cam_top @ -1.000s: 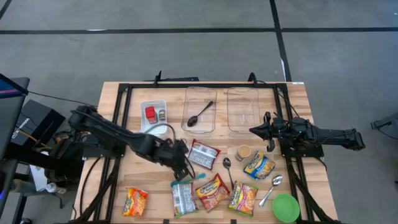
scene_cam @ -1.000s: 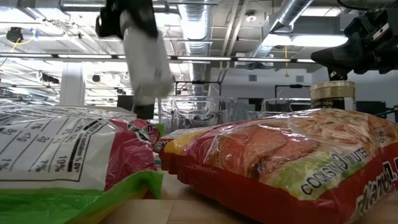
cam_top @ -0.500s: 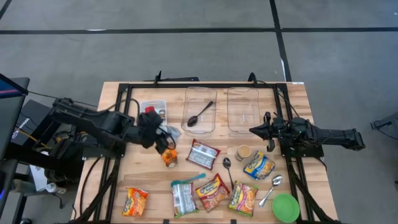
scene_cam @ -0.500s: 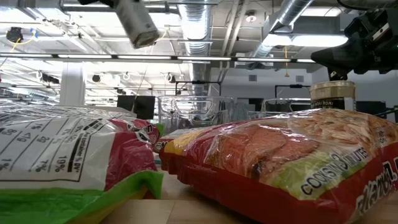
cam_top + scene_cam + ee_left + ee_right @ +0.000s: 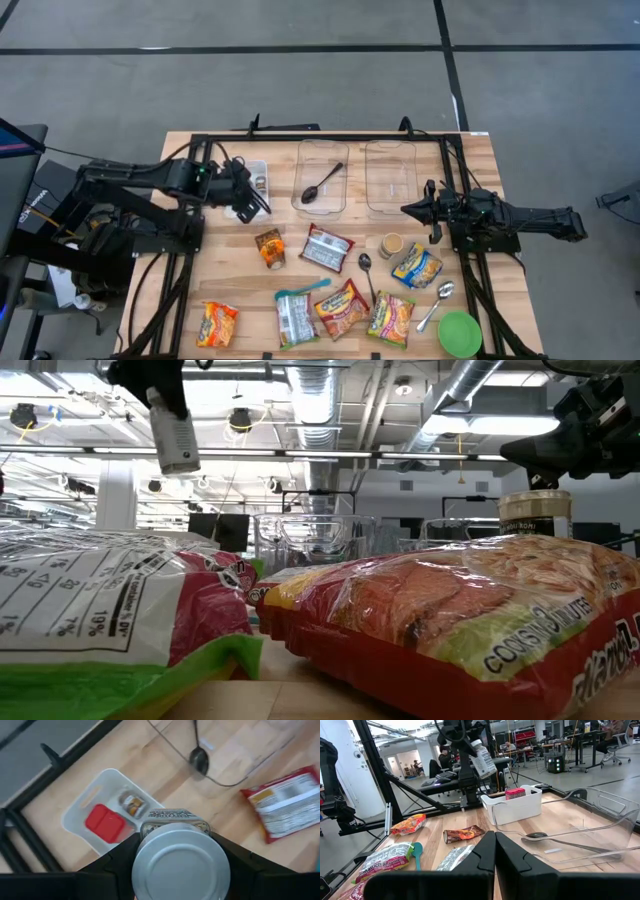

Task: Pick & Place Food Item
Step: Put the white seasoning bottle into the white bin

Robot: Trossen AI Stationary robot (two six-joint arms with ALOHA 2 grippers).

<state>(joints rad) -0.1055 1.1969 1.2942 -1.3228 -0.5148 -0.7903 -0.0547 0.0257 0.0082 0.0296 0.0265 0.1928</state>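
Holding a white capped bottle between its two dark fingers (image 5: 247,870), the left gripper (image 5: 247,200) hangs above the counter (image 5: 180,290), over the near edge of a small white bin (image 5: 232,172). The bottle sits square in the grip: one finger presses each side of it, its round white cap faces the wrist camera and fills the gap between them, and a printed label shows on its wall. In the low view the bottle (image 5: 174,432) hangs slightly tilted, high above the counter and clear of everything on it. The white bin already holds a red block (image 5: 104,822) and a small jar (image 5: 132,804).

Beside the bin stand two clear trays; the nearer one (image 5: 322,178) holds a black spoon (image 5: 321,183), and the farther one (image 5: 391,176) lies just beyond it. On the counter in front of them lie a small orange packet (image 5: 269,248), a red-and-silver packet (image 5: 327,248), several noodle packets (image 5: 345,307), loose spoons (image 5: 366,268), a brown-lidded cup (image 5: 391,245) and a green lid (image 5: 459,333).

The right gripper (image 5: 410,210) waits at the right side of the counter, near the second tray, its fingers (image 5: 512,857) pressed together on nothing.
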